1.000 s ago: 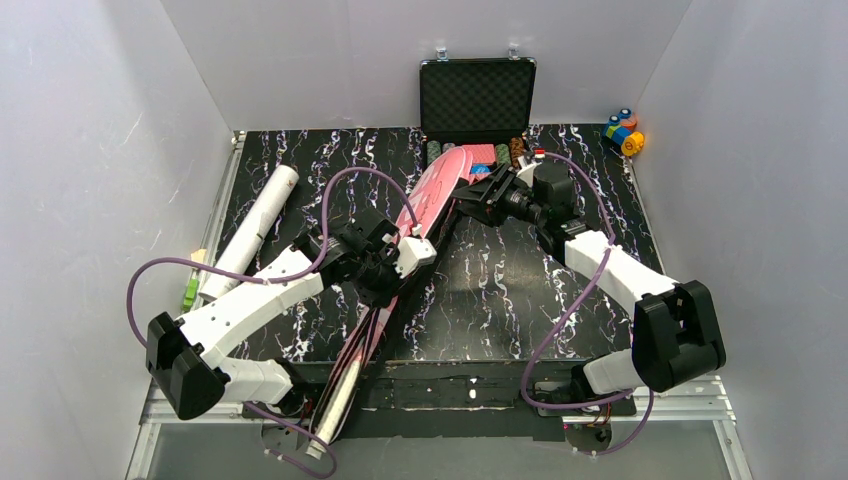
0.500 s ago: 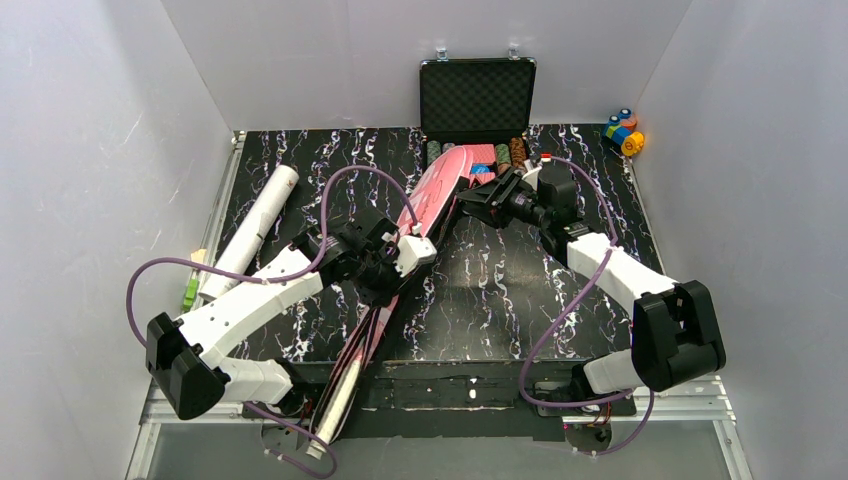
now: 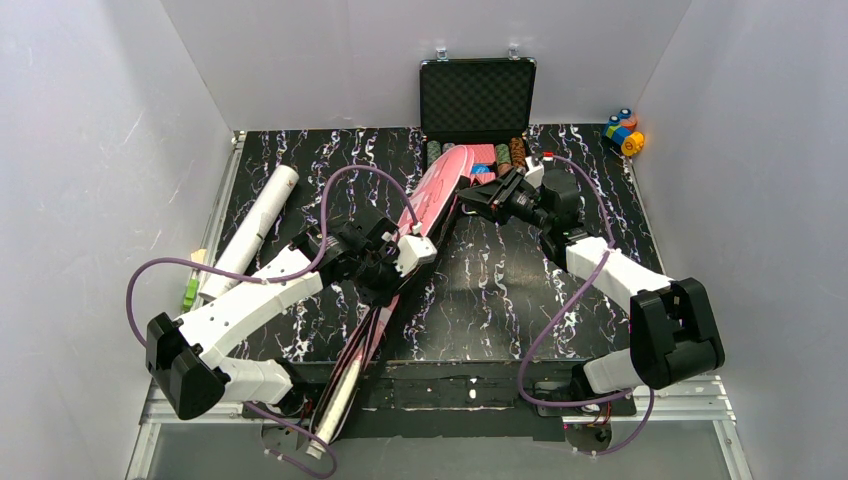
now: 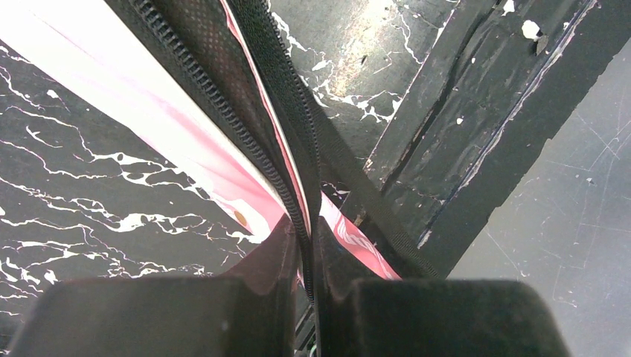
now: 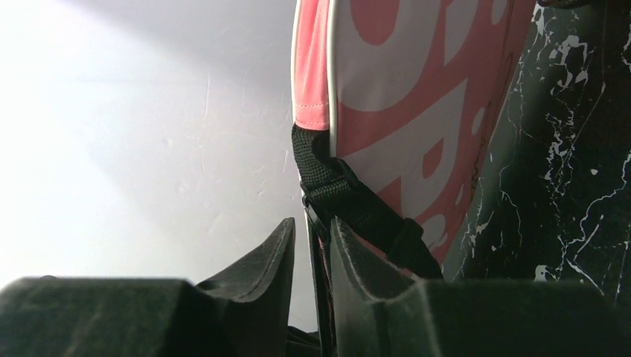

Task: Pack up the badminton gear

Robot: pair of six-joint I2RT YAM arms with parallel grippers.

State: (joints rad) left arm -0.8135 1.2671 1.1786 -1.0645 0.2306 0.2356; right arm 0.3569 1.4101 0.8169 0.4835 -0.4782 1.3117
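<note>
The pink SPORT bag [image 3: 432, 195] lies slantwise from the back centre of the table to its front edge. My left gripper [image 3: 388, 275] stands over the bag's middle. In the left wrist view this gripper [image 4: 305, 227] is shut on the bag's black zipper edge [image 4: 257, 89]. My right gripper [image 3: 466, 200] is at the bag's far end. In the right wrist view its jaws [image 5: 312, 223] stand narrowly open around the bag's black strap edge [image 5: 321, 178], with a gap showing on the left side. A long white tube [image 3: 255, 225] lies at the left.
An open black case [image 3: 477, 100] with poker chips stands at the back, just behind the bag's end. Colourful toy blocks [image 3: 625, 132] sit in the back right corner. A small green object [image 3: 190, 292] lies by the left wall. Black tape [image 4: 476, 126] marks the table's front edge.
The right gripper's jaws have narrowed around the bag's strap edge and its wrist has shifted slightly right. The left arm and the bag have stayed put.
</note>
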